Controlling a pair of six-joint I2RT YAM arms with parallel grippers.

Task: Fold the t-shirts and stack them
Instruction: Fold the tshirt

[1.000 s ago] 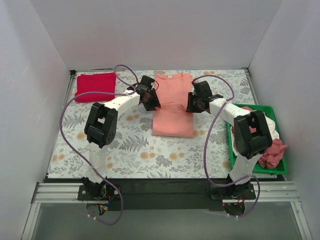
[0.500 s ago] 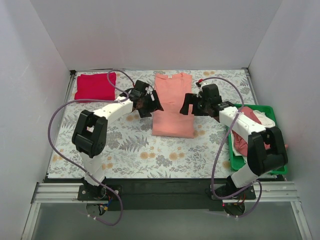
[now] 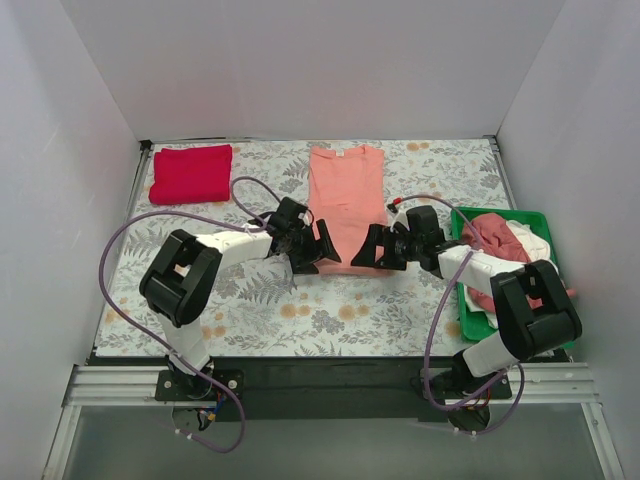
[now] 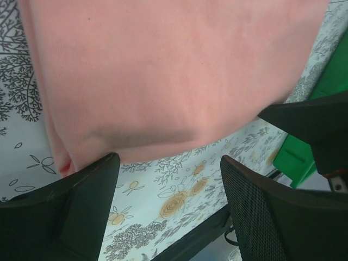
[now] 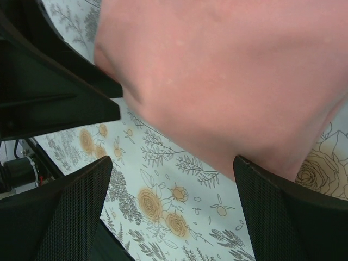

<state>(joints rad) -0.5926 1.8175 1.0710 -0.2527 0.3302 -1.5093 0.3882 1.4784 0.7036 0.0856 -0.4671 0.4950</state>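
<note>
A salmon t-shirt [image 3: 345,200] lies flat mid-table as a long strip, collar at the far end. A folded red t-shirt [image 3: 190,172] sits at the far left corner. My left gripper [image 3: 318,250] is open at the near left corner of the salmon shirt's hem. My right gripper [image 3: 370,250] is open at the near right corner. In the left wrist view the salmon shirt [image 4: 163,70] fills the top, and the left gripper [image 4: 169,206] holds only bare tablecloth. The right gripper [image 5: 174,206] likewise spans cloth just below the salmon shirt [image 5: 234,70].
A green bin [image 3: 543,335] at the right edge holds a pile of crumpled red and white garments [image 3: 505,240]. White walls enclose the floral tablecloth [image 3: 250,310]. The two grippers face each other closely; the right gripper's finger [image 4: 312,122] shows in the left wrist view.
Both grippers let go of the salmon shirt's sides, opened wide, and moved toward me to the corners of its near hem.
</note>
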